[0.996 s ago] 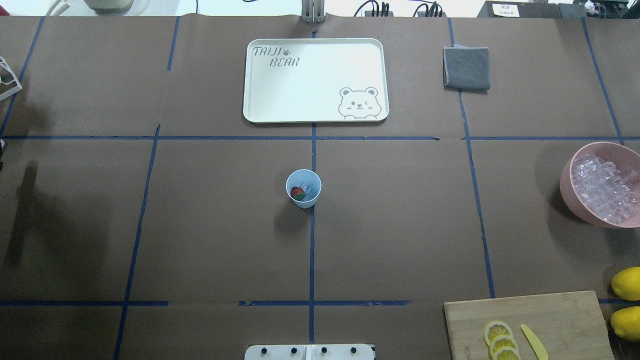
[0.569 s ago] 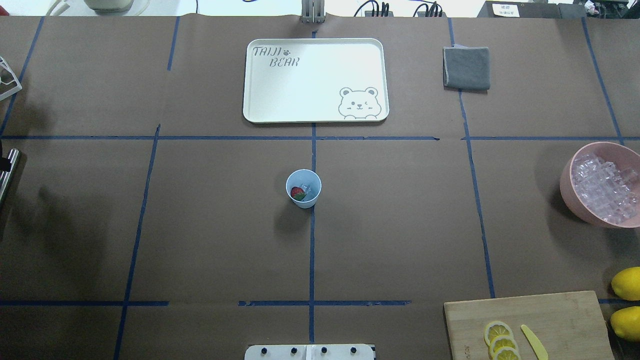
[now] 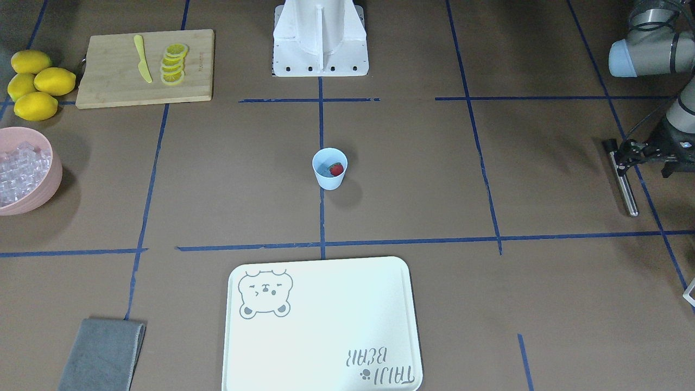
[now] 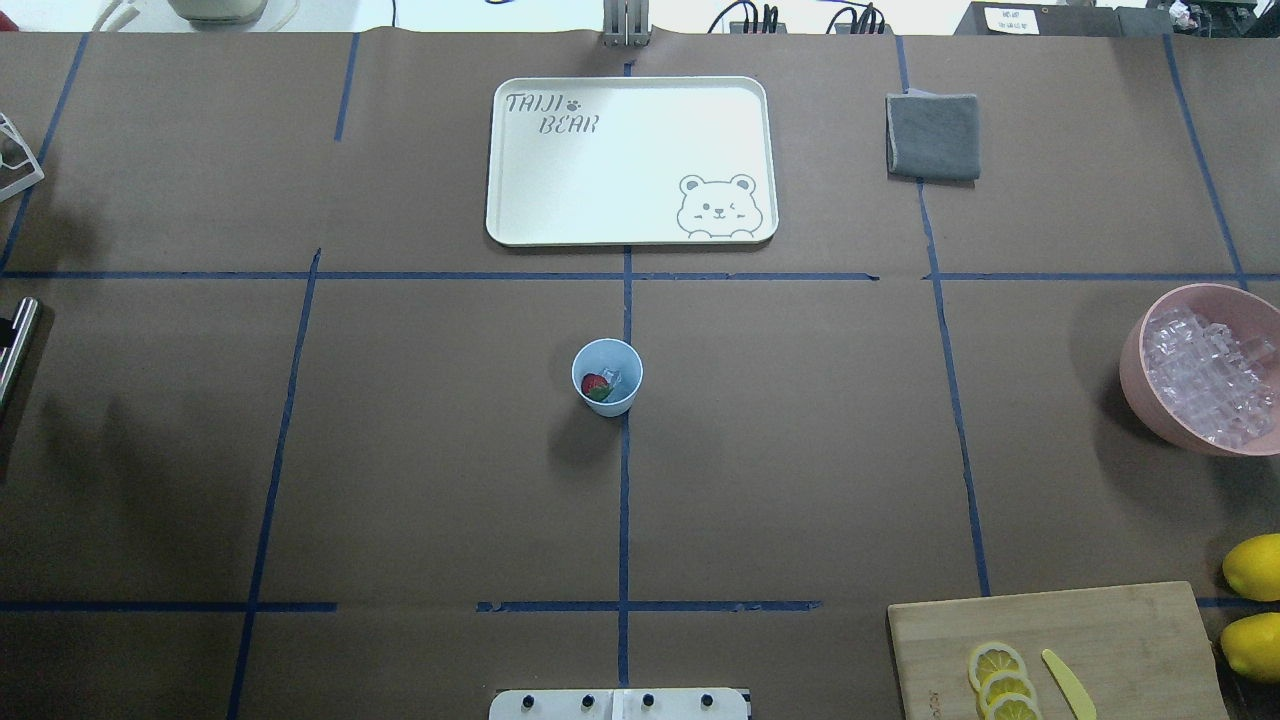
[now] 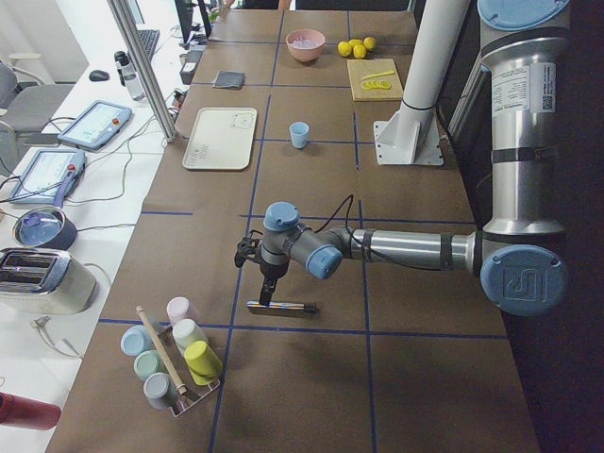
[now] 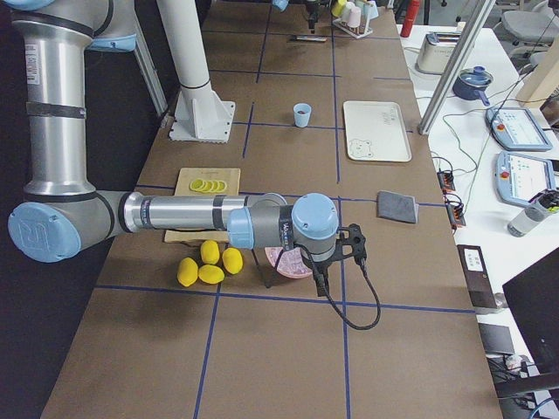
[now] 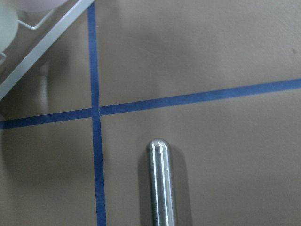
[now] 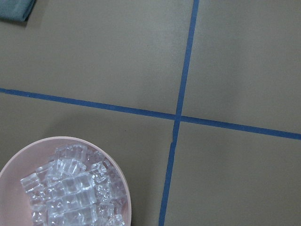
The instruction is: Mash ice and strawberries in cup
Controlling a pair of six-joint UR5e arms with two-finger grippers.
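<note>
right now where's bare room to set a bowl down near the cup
Open paper on every side of the cup, and up to the tray. Crowded at the robot's right: cutting board, lemons, pink bowl.

Brown paper-covered table (image 4: 420,480) gridded with blue tape (image 4: 624,500), evenly lit.

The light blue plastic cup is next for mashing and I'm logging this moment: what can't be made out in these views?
- Ice in the light blue plastic cup: beside the red strawberry, too small to count in the overhead view.
- Left gripper: its fingers above the metal rod are small and dark in the front-facing view; the wrist view shows only the rod.
- Right gripper: seen only small in the right side view, over the pink bowl.
</note>
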